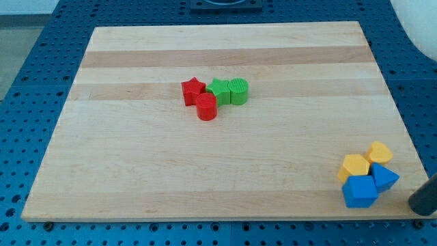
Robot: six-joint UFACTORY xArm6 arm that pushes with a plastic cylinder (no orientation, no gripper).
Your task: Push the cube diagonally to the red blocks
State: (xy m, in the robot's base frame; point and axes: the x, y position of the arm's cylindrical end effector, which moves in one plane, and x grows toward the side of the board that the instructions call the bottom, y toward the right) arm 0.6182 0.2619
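Bottom right: blue cube (359,191) hemmed by yellow blocks (354,166), blue wedge (384,178) | tip (418,207) probably beside | no jaws visible

a lab: blue perforated bench (41,55) under wooden board (225,171)

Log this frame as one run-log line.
tip: bottom right, just right of blue cube | cube: beside yellow blocks | red blocks: centre, far | push: not started

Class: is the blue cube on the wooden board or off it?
On. The blue cube rests on the wooden board, inside its bottom-right corner.
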